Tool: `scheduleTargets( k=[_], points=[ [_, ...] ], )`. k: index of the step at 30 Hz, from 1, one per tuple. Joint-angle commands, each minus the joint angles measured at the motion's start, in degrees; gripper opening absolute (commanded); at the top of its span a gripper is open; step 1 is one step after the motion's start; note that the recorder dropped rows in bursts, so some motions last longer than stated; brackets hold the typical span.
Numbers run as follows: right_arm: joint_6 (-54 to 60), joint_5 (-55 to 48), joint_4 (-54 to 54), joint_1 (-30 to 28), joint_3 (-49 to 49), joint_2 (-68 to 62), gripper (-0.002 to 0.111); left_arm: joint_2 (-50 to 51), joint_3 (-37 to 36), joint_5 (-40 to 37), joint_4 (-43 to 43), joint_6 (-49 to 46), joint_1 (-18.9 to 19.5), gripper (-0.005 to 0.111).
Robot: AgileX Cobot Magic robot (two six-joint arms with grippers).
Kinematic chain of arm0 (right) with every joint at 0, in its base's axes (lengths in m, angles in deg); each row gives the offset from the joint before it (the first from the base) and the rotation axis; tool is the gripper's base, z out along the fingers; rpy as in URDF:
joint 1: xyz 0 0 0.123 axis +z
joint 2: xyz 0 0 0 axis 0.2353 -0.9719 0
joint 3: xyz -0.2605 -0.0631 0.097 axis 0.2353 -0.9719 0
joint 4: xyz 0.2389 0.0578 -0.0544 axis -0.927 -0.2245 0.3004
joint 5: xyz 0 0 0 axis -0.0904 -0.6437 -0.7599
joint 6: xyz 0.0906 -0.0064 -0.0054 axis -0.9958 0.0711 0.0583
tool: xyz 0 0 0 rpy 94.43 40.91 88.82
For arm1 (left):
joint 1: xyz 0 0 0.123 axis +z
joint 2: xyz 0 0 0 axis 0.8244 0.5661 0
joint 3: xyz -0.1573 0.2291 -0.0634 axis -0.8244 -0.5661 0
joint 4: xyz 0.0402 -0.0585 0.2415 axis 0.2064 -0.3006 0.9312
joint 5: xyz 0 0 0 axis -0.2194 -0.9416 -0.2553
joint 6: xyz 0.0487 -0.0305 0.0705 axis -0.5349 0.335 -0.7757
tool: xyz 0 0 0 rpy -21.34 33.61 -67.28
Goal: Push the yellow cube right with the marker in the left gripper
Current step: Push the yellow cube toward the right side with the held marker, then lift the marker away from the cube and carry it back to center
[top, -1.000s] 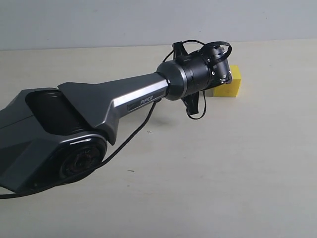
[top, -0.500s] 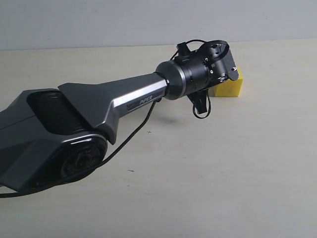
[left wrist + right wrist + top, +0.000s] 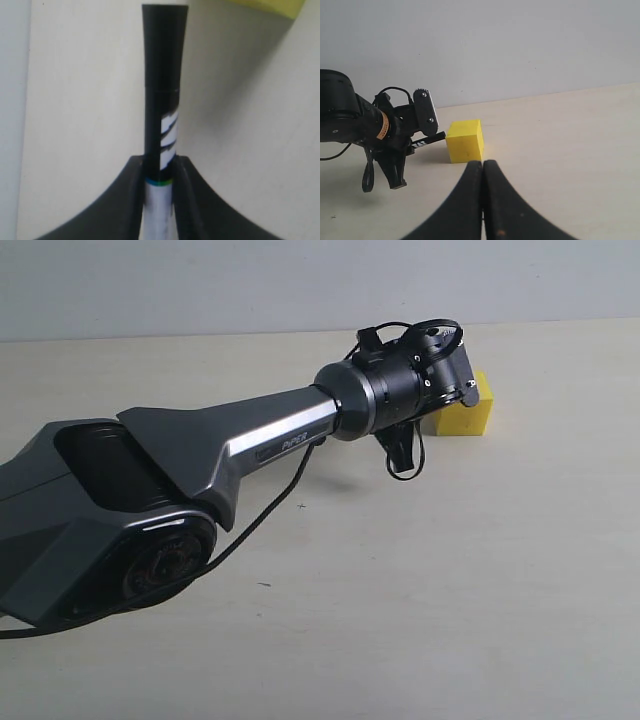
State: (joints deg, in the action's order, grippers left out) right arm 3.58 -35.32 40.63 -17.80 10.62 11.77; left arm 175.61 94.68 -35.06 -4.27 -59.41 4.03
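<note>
your left gripper [image 3: 160,167] is clamped on the marker [image 3: 162,100]. the jaws pinch the barrel where white meets black, so the black end sticks straight out ahead of the hand. the yellow cube [image 3: 465,142] sits on the table [image 3: 450,570] just beyond that end.

in the right wrist view the tip looks to be at the cube's face nearest the hand, touching or only just short; i cannot tell which. in the left wrist view only a corner of the cube shows, ahead of the tip and somewhat off the marker's line. so the contact seems nearer one edge of the face than its middle.

that matters for the push. a tip pressing off-centre will likely spin the cube rather than slide it, and may slip past the corner. shift the hand sideways until the marker points at the middle of the face. hold the tip low without scraping the table, then drive slowly along the marker's own axis. do not loosen the clamp; an end-on load could slide the barrel back through the jaws.

your right gripper [image 3: 482,165] is closed on nothing and stands apart from the cube.
</note>
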Motion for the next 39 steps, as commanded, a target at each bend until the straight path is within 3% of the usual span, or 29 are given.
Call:
scheduleTargets(
  k=[1, 13, 20, 23, 28, 32, 34, 39],
  points=[
    [0.23, 0.16, 0.19, -0.16, -0.25, 0.34, 0.000, -0.27, 0.50, 2.58, -0.96, 3.44, 0.23, 0.000],
    [0.23, 0.16, 0.19, -0.16, -0.25, 0.34, 0.000, -0.58, 0.50, 0.46, -0.03, 2.53, 0.08, 0.000],
    [0.23, 0.16, 0.19, -0.16, -0.25, 0.34, 0.000, -5.77, 0.50, -5.95, -1.37, 2.53, -1.79, 0.000],
    [0.23, 0.16, 0.19, -0.16, -0.25, 0.34, 0.000, -9.13, 0.50, -10.11, -7.82, 3.04, -1.87, 0.000],
    [0.23, 0.16, 0.19, -0.16, -0.25, 0.34, 0.000, -14.60, -2.14, -13.88, -23.23, 4.64, 1.93, 0.000],
    [0.23, 0.16, 0.19, -0.16, -0.25, 0.34, 0.000, -24.39, -14.93, -13.65, -28.32, 9.43, 3.25, 0.000],
    [0.23, 0.16, 0.19, -0.16, -0.25, 0.34, 0.000, -30.84, -25.99, -7.12, -27.91, 12.43, 3.09, 0.000],
    [0.23, 0.16, 0.19, -0.16, -0.25, 0.34, 0.000, -51.21, -60.08, 20.85, -25.81, 29.48, 2.98, 0.000]
  ],
)
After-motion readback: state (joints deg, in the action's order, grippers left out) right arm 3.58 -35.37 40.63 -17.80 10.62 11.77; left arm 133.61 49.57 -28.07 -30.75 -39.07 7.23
